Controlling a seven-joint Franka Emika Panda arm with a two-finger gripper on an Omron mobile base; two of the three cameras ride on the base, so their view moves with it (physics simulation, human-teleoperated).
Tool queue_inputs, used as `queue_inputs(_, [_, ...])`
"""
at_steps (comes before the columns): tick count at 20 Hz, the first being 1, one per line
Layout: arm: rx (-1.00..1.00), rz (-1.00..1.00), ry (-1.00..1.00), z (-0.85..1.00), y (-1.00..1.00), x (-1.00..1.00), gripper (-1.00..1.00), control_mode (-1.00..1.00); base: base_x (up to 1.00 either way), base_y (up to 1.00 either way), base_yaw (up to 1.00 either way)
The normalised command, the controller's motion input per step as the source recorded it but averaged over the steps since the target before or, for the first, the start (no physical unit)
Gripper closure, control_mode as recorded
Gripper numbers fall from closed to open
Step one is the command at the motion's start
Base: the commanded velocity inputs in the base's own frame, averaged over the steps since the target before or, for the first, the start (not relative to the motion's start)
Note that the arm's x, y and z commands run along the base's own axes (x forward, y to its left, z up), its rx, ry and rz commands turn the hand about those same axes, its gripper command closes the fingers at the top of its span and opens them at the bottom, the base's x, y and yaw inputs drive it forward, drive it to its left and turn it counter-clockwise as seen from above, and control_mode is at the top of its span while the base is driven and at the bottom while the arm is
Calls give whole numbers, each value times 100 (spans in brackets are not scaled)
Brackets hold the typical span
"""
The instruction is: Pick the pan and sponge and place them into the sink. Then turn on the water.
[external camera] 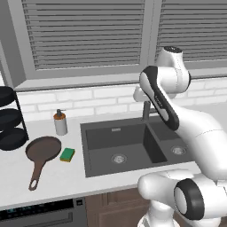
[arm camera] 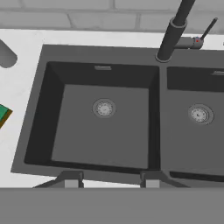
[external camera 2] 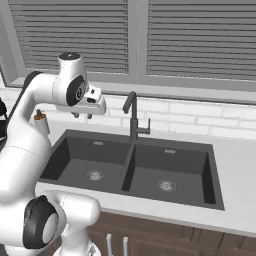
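Overhead, the gripper (external camera 2: 82, 115) hangs in the air above the far left part of the sink (external camera: 91, 170), with its two short fingers pointing down and a gap between them; nothing is held, so the jaws stand released. In the hand view the two finger tips rise at the bottom edge, apart from each other, over the near rim of the left basin.

The sink is a dark grey double basin set into the pale counter (external camera: 57, 181), each basin with a round metal drain. Its dark angular faucet (external camera 2: 132, 117) stands at the far rim, between the two basins, to the right of the gripper and near it. No stream shows at the spout.

The pan (external camera: 43, 150) lies flat on the counter to the left of the sink, well apart from the gripper, with its long handle pointing toward the near edge of the counter. The sponge (external camera: 67, 154) lies just beside the pan on its right, between the pan and the left wall of the sink; in the hand view its green and orange corner shows at the left edge, higher and well left of the finger tips. Both things rest outside the basins.

A soap dispenser (external camera: 60, 123) stands on the counter beyond the pan, near the white brick wall (external camera: 88, 99). A dark rack (external camera: 9, 119) stands at the far left.
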Motion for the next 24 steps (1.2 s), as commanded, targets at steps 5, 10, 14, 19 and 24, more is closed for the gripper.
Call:
queue_inputs(5, [4,0,0,-3,9,-47,-100,-100,0,0,0])
queue_inputs(10, [0,0,-2,-3,72,-83,-100,-100,0,0,0])
queue_inputs(14, [0,0,-5,-5,100,-70,-100,-100,0,0,0])
queue_inputs(19, [0,0,0,-5,99,-46,-100,-100,0,0,0])
queue_inputs(24, [0,0,0,-6,91,-15,-100,-100,0,0,0])
